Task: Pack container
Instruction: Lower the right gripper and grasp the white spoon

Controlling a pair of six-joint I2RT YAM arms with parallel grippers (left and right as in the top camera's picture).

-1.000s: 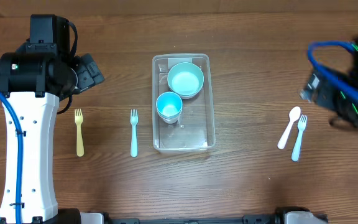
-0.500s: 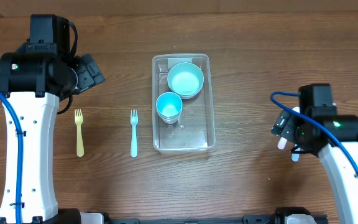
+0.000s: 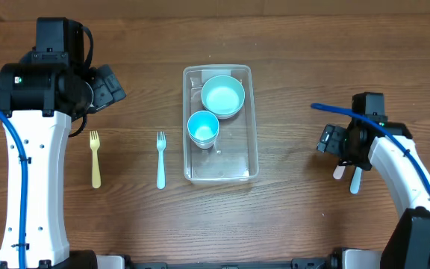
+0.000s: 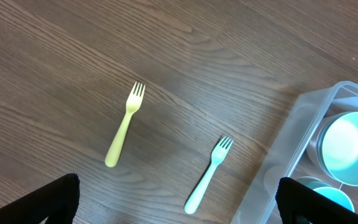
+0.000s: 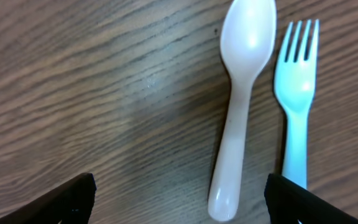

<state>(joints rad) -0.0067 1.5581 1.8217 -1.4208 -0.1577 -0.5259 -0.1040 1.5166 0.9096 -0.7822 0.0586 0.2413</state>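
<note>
The clear container [image 3: 221, 176] stands mid-table and holds a light-blue bowl [image 3: 222, 96] and a light-blue cup [image 3: 203, 127]. A yellow fork [image 3: 95, 158] and a light-blue fork [image 3: 160, 159] lie to its left. My left gripper [image 3: 110, 86] is open and empty, high above them [image 4: 179, 208]. My right gripper [image 3: 334, 142] is open and empty, low over a white spoon [image 5: 241, 93] and a second light-blue fork [image 5: 296, 106]. The spoon's handle lies between its fingertips [image 5: 179, 199]. The left wrist view shows the container's wall [image 4: 303, 124] and the bowl [image 4: 347, 146].
Wooden table all round. My left arm's white body [image 3: 36, 187] stands along the table's left side. Blue cable [image 3: 416, 179] runs along my right arm at the right edge.
My right arm has swung in from the right edge and come down over the white spoon and the fork beside it. The left arm and the other things have not moved.
</note>
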